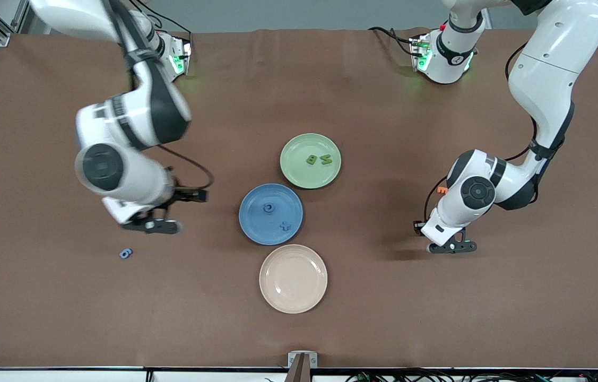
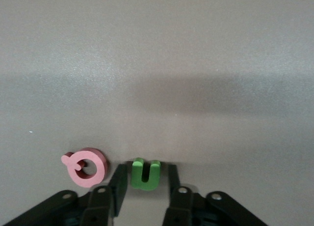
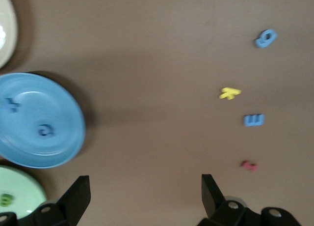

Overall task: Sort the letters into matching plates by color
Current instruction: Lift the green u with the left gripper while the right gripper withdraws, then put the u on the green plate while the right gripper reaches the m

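Green foam u point(image 2: 145, 174) lies on the surface, between the fingers of the closing left gripper point(image 2: 145, 184) near a pink letter point(image 2: 86, 166); light and squashy. Right gripper point(image 3: 142, 199) hovers spread wide, empty.

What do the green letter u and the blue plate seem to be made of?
Green letter u: probably foam; it looks thick and matte, with soft rounded edges.
Blue plate: probably glazed ceramic or hard plastic; its glossy surface shows light reflections, but the look cannot settle which.
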